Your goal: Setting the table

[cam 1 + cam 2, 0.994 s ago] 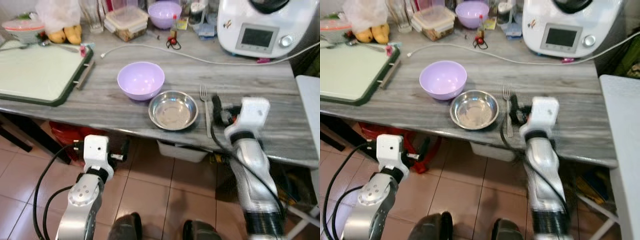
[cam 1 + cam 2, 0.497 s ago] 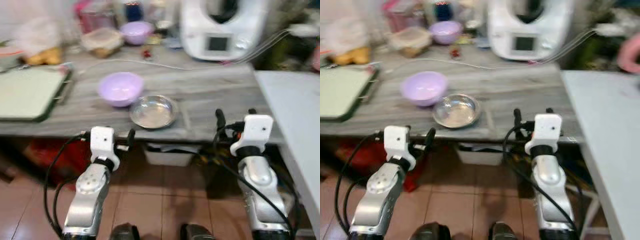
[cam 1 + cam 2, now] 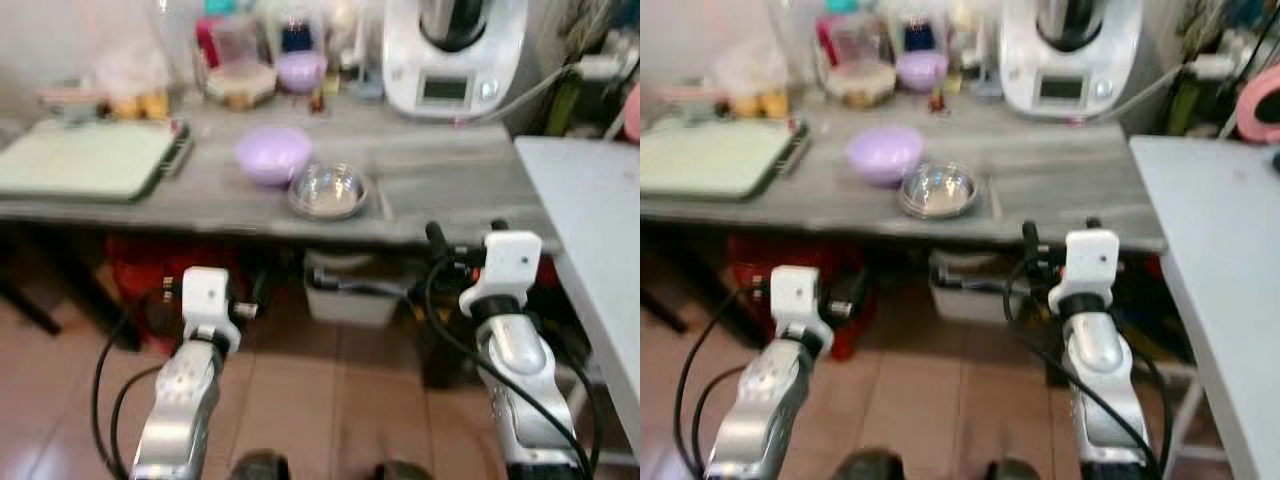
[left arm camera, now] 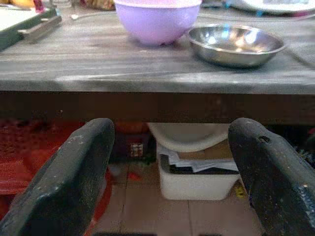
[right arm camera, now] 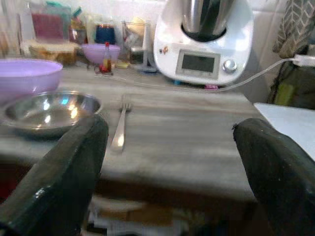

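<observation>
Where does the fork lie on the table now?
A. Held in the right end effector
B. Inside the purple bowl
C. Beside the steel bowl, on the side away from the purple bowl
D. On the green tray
C: the fork lies flat on the table beside the steel bowl, with the purple bowl on that bowl's other side.

A fork (image 5: 119, 127) lies flat just beside a steel bowl (image 5: 48, 112) and lilac bowl (image 5: 27, 76).

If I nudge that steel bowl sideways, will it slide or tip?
The steel bowl looks shallow and wide, so tipping seems unlikely. On the smooth counter it would probably slide easily. It sits close beside the purple bowl, so it may bump that.
</observation>
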{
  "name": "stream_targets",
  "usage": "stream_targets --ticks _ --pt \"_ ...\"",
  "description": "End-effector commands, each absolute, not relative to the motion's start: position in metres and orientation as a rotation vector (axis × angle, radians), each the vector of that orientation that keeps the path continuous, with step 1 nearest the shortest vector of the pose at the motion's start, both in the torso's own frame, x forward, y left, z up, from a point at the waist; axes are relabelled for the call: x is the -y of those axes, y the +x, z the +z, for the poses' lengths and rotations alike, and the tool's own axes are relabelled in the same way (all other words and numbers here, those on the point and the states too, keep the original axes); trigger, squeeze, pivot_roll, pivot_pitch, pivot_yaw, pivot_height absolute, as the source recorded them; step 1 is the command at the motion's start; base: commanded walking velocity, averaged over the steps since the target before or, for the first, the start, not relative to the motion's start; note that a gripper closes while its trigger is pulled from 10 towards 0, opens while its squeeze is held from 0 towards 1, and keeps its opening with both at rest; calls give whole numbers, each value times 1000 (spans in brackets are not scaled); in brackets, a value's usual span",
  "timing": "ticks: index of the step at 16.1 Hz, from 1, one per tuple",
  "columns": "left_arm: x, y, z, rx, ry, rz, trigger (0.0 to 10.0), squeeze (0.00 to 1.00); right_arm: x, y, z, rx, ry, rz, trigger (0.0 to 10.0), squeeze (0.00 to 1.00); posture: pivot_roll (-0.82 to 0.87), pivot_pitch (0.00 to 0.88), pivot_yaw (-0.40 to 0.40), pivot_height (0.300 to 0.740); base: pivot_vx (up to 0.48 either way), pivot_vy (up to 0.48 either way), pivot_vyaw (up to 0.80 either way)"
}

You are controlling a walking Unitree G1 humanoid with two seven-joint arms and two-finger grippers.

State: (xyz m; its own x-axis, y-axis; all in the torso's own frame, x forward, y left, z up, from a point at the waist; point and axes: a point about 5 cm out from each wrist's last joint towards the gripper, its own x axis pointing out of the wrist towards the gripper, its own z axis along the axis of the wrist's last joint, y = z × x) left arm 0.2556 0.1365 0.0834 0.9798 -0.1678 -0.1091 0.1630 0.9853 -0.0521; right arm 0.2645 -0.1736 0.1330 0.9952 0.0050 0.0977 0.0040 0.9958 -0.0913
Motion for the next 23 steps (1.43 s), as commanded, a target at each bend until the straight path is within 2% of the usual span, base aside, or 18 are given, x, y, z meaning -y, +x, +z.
stream_targets --ticks 1,8,12,23 --pt "-139 255 83 -111 -39 -158 10000 0 172 265 135 102 -76 7 10000 0 -26 0 34 740 -285 0 0" --pt "-136 256 83 -106 -37 -166 10000 0 165 270 141 116 -83 42 10000 0 -29 0 30 740 -281 0 0" --pt "-134 255 85 -88 -37 -191 10000 0 166 269 136 89 -63 36 10000 0 -28 0 29 740 0 0 -120" --pt "-131 259 88 -75 -17 -225 10000 0 163 272 137 88 -55 63 10000 0 -36 0 37 740 0 -463 -38"
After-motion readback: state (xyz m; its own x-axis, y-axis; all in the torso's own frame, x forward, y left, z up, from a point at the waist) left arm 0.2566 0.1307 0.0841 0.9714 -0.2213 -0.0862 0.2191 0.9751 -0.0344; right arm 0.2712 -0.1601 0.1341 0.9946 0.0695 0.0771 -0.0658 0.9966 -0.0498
